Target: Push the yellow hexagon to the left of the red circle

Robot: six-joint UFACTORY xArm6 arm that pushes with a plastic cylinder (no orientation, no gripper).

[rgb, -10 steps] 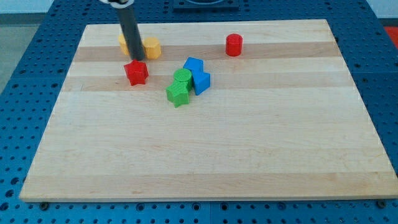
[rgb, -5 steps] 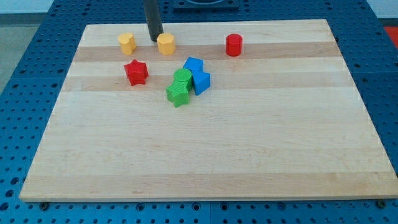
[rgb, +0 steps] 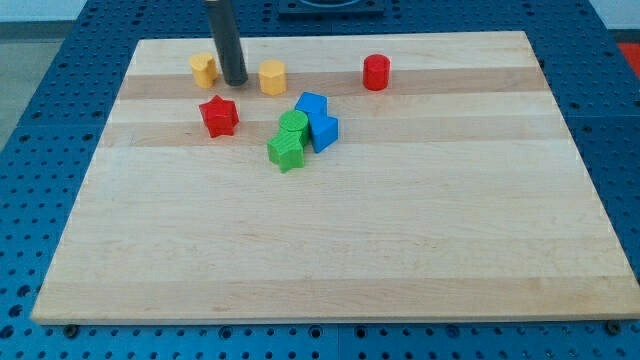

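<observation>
The yellow hexagon sits near the view's top, left of the middle. The red circle stands well to its right, at about the same height. My tip rests on the board just left of the hexagon, with a small gap, between it and a second yellow block. The dark rod rises from there out of the view's top.
A red star lies below my tip. Two blue blocks and two green blocks cluster below and right of the hexagon. The wooden board ends at the blue pegboard on all sides.
The yellow hexagon has shifted right, away from the other yellow block. My tip went up and right behind it, then came back down-left to sit between the two yellow blocks.
</observation>
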